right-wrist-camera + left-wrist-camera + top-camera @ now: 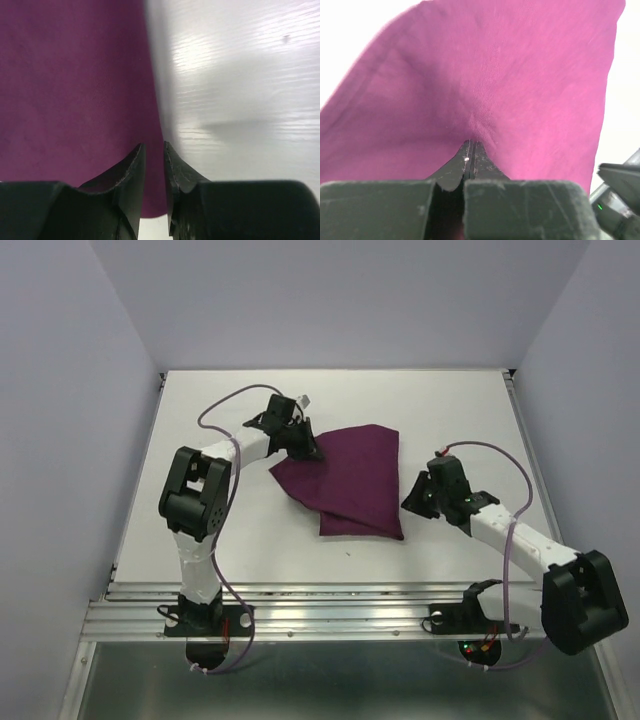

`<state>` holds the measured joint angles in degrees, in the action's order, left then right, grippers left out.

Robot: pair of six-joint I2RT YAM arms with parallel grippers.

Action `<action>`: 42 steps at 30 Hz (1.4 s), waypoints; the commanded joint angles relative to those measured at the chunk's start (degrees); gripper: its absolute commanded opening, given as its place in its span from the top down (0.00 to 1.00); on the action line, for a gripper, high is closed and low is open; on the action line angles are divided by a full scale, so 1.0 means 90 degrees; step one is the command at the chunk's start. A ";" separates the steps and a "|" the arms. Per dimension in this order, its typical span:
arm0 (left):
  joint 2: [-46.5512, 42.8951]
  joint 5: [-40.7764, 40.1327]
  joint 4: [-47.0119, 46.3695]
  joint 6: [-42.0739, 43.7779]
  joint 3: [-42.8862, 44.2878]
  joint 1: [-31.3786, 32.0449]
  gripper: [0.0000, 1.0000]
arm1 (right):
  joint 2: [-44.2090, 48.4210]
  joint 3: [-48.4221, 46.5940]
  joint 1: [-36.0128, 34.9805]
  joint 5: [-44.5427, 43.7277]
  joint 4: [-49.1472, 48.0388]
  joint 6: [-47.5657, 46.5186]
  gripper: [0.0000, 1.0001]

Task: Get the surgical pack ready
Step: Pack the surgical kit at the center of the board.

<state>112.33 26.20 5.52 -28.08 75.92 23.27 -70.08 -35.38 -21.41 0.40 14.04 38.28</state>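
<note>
Near frame centre, I am pinching the purple cloth [350,475] in my left claw [471,146] to spread it; the right claw [154,148] is not gripping its edge.

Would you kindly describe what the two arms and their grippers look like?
Both the left arm and right arm have white links joined by bulky black joint housings. A thin mauve cable loops along each. The left gripper and right gripper are black, with two tapering, scuffed fingers. Small green and red lights glow by the right base.
</note>
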 commanded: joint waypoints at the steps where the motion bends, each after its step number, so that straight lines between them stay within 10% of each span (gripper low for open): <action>1: -0.0771 -0.0866 0.0714 0.0512 0.0374 -0.0017 1.00 | 0.0950 -0.0277 -0.0014 -0.1196 0.0773 0.0093 0.73; 5: -0.1901 -0.1309 0.0930 0.0444 -0.0241 -0.0231 0.91 | 0.1206 -0.0911 -0.0072 -0.0800 0.0901 -0.0259 0.74; 10: -0.2997 -0.0853 0.0745 0.0239 -0.1537 -0.0320 0.12 | 0.0825 -0.1098 -0.0618 -0.0192 0.0471 -0.0201 0.76; 18: -0.3614 -0.0078 0.0266 -0.0367 -0.2966 -0.0320 0.01 | -0.0113 -0.1606 -0.1586 -0.0279 0.0188 -0.0318 0.73; 31: -0.2834 0.0448 -0.0564 -0.0689 -0.3357 -0.0271 0.07 | -0.0669 -0.1831 -0.1733 0.0306 0.0041 -0.0357 0.71; 35: -0.2492 0.0624 -0.0867 -0.0709 -0.3328 -0.0173 0.46 | -0.0836 -0.1744 -0.1811 0.0930 -0.0416 -0.0163 0.71; 37: -0.2520 0.0605 -0.0799 -0.0680 -0.3260 -0.0183 0.92 | -0.0914 -0.1675 -0.1811 0.1271 -0.0651 0.0013 0.71; 42: -0.3135 0.0313 -0.0127 -0.0533 -0.3006 -0.0173 1.00 | -0.1109 -0.1694 -0.1811 0.1752 -0.1228 0.0297 0.71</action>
<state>90.08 29.80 1.04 -34.52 45.87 21.54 -79.29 -49.41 -37.21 11.16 9.91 38.61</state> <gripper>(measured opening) 0.040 0.294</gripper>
